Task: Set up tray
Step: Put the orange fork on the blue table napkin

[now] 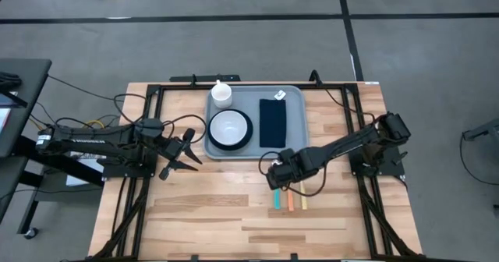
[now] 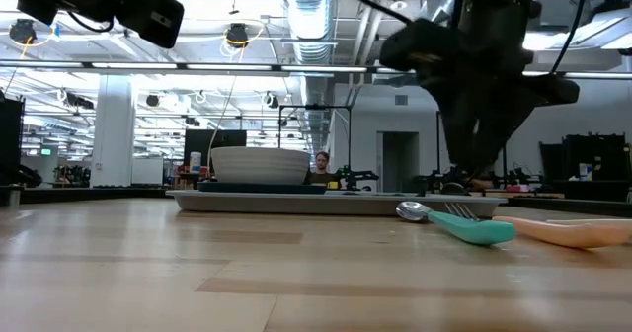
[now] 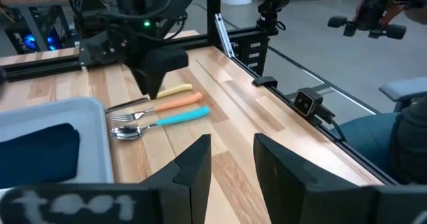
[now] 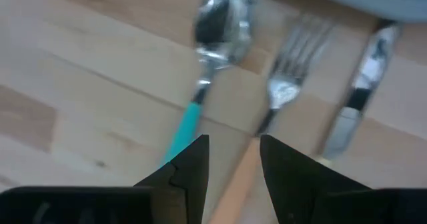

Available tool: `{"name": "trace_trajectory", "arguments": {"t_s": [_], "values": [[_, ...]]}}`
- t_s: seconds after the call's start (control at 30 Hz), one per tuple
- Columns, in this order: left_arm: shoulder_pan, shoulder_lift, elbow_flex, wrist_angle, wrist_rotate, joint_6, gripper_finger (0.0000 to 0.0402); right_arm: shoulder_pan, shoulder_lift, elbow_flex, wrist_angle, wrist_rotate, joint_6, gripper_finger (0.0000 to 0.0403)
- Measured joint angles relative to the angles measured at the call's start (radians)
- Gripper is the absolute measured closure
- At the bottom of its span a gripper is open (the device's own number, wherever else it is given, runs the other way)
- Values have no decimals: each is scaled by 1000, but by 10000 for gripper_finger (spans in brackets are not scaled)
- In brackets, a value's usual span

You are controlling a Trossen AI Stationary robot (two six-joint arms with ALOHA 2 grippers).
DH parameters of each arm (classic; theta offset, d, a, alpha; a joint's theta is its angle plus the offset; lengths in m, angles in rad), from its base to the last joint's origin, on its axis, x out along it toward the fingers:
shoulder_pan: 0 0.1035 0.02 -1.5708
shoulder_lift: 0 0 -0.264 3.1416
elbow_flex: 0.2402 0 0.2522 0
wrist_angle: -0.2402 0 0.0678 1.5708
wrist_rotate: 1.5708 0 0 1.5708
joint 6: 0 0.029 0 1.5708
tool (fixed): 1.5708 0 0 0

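Up at the far middle of the wooden table sits the tray, a large light blue-grey plastic rectangle with rounded corners and a raised rim, much bigger than anything on it. On its left part rests a dark round plate carrying a white bowl; a white cup stands at its far left corner, and a dark navy napkin lies lengthwise on its right part.

Just off the tray's near right edge, three pieces of cutlery lie side by side on the bare wood: a teal-handled spoon, an orange-handled fork and a yellow-handled knife. The right gripper hovers directly over them, its fingers parted with nothing between them, above the spoon and fork handles.

The left gripper waits to the left of the tray, its fingers open and empty
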State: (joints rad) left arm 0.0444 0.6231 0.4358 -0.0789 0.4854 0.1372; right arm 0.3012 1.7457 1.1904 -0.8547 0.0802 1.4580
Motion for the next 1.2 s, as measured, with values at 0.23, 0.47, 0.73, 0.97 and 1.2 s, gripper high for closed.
{"name": "trace_trajectory", "arguments": {"t_s": [0.23, 0.47, 0.73, 0.97, 1.2], "values": [[0, 0, 0, -6, 0, 11, 299, -11, 9, 0, -35, -31, 1, 273], [0, 0, 0, -8, 1, 17, 299, -11, 47, -2, -35, -42, 8, 274], [0, 0, 0, -16, 1, 16, 299, -11, 113, 0, -23, -60, 0, 260], [0, 0, 0, -19, 1, 16, 299, -18, 156, -1, -11, -83, -29, 247], [0, 0, 0, -19, 1, 16, 299, -31, 185, 3, 16, -109, -71, 241]]}}
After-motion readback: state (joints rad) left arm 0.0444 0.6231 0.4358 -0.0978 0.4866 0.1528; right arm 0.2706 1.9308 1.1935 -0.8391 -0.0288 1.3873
